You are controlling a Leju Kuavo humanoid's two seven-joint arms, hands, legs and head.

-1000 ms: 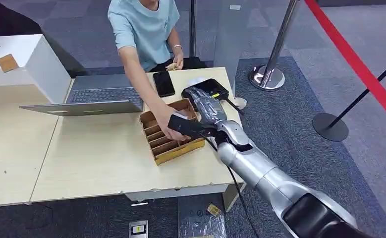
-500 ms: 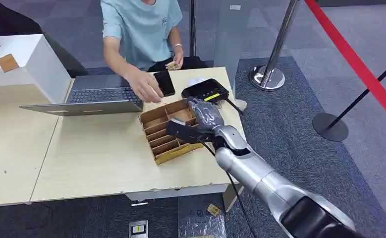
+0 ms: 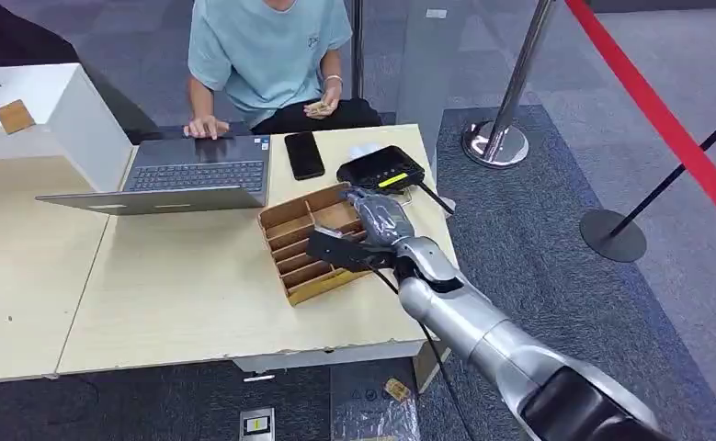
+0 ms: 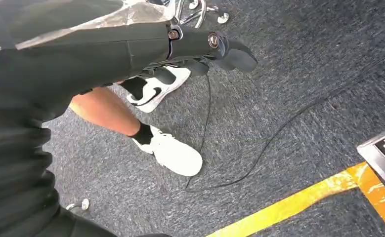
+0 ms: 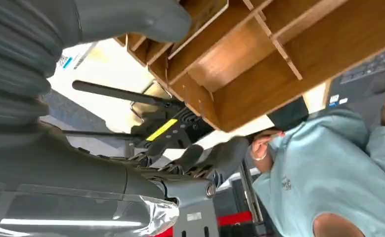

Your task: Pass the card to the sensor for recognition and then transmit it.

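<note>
A pale wooden table carries an open laptop, a black phone, a black card sensor, and a divided wooden tray, one of its compartments holding a card.

A person in a light blue shirt sits behind the pale wooden bench, one hand on an open laptop. A black phone lies just beside the laptop. A white box stands on the bench's far left. On the grey carpet stand a chrome post and a red barrier belt.
</note>
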